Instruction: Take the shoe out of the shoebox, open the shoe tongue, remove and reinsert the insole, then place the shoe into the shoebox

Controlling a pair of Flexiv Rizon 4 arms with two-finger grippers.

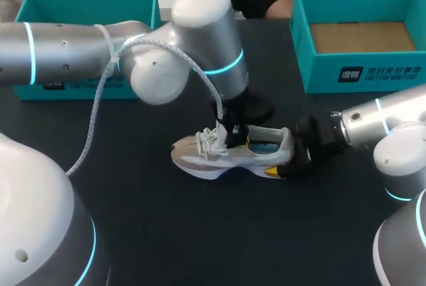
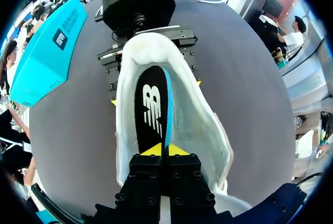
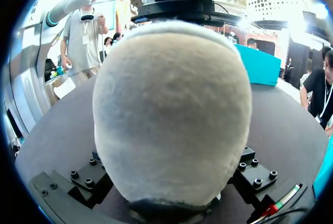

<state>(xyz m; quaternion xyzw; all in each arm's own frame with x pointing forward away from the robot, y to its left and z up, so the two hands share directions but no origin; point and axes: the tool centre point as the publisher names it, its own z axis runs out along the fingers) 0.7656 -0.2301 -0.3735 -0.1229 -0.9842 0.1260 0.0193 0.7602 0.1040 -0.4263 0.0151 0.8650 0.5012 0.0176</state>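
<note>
The shoe (image 1: pixel 219 159) is out of the shoebox (image 1: pixel 359 73), sitting upright on the table (image 1: pixel 166 233) nearer the robot than that box, heel toward the box side. The left gripper (image 2: pixel 165 150) is down in the shoe's opening with its yellow tips squeezed together, pinching the edge of the insole (image 2: pixel 151 109) as far as I can make out. The right gripper (image 1: pixel 296 156) clamps the heel from both sides.

shoe (image 1: pixel 214 158) on table (image 1: pixel 200 233), before shoebox (image 1: pixel 373 73)
</note>
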